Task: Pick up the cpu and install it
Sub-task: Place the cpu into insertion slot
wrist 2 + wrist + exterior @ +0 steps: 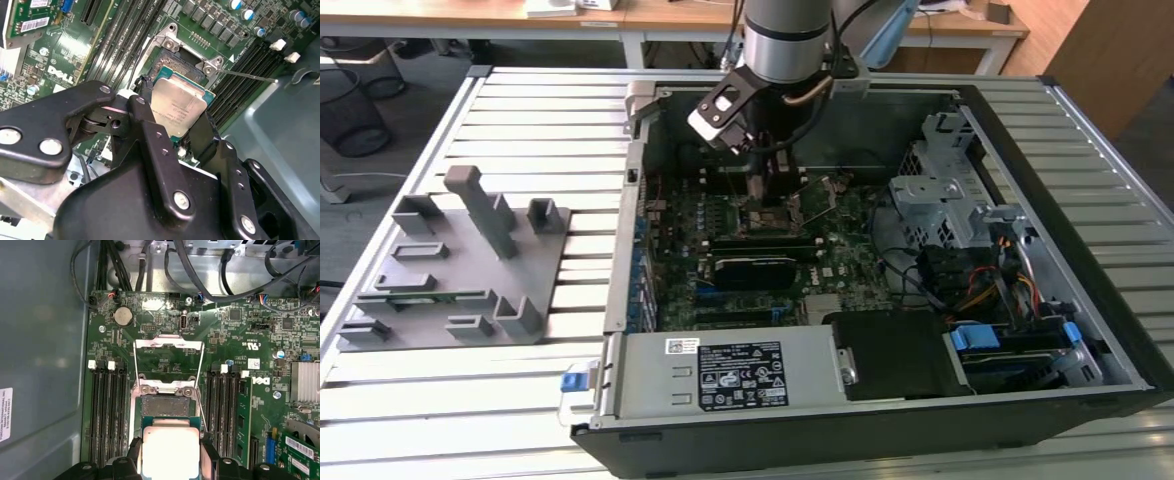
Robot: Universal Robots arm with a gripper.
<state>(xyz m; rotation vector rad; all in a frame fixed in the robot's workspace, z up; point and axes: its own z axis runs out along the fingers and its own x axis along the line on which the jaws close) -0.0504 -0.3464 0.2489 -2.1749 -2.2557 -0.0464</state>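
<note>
1. The gripper (pixel 175 120) has its fingers (pixel 150 132) pinching the cpu (pixel 177 107) by two opposite edges, silver top facing the wrist cameras. An edge grip leaves the underside free, and I judge that is the reason for it: the contact side has to meet the socket untouched.
2. The cpu hangs flat inside the case (pixel 881 440), low over the board (pixel 854 235) and at the socket (pixel 162 402). In the first wrist view it covers the socket's near edge, while the socket's bed lies bare beyond it. It looks not yet seated.
3. The socket's frame (pixel 169 360) stands flipped open on the side away from the cpu, and its lever (pixel 247 75) is swung out to one side. This leaves the opening free for a chip coming from above.
4. In the exterior view the arm (pixel 787 40) reaches straight down. The fingers therefore meet the board upright and are clear of the slots (pixel 107 405) on either side of the socket.
5. The case lies on its side on the slatted counter (pixel 520 130), board facing up. A grey holder (pixel 454 270) sits on the counter toward the exterior view's left, well apart from the work.
</note>
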